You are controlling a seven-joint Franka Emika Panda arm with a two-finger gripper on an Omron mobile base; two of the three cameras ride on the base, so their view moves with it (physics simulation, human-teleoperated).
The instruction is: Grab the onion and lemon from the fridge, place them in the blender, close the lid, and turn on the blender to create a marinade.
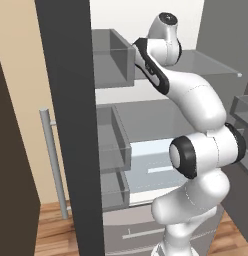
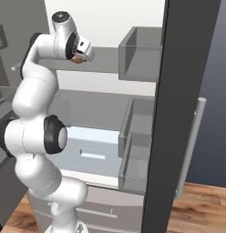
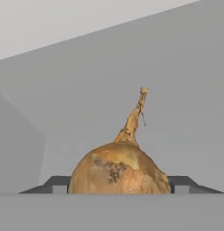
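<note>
The onion (image 3: 118, 169), a tan-brown bulb with a thin stem pointing up, lies on the upper grey shelf (image 2: 108, 59) of the open fridge (image 1: 71, 125). My gripper (image 3: 118, 186) reaches in over that shelf, and its dark fingertips (image 3: 59, 184) press against both sides of the bulb. From the right base view, the onion (image 2: 77, 59) peeks out just under the gripper (image 2: 82, 53). The lemon, the blender and the lid are out of view.
The fridge's dark door edge (image 2: 178, 113) with its long metal handle (image 2: 191, 145) stands to the right; grey door bins (image 2: 137, 54) hang beside the shelf. A pale blue-white drawer (image 2: 89, 145) sits lower down. The shelf's back wall (image 3: 132, 67) is close behind the onion.
</note>
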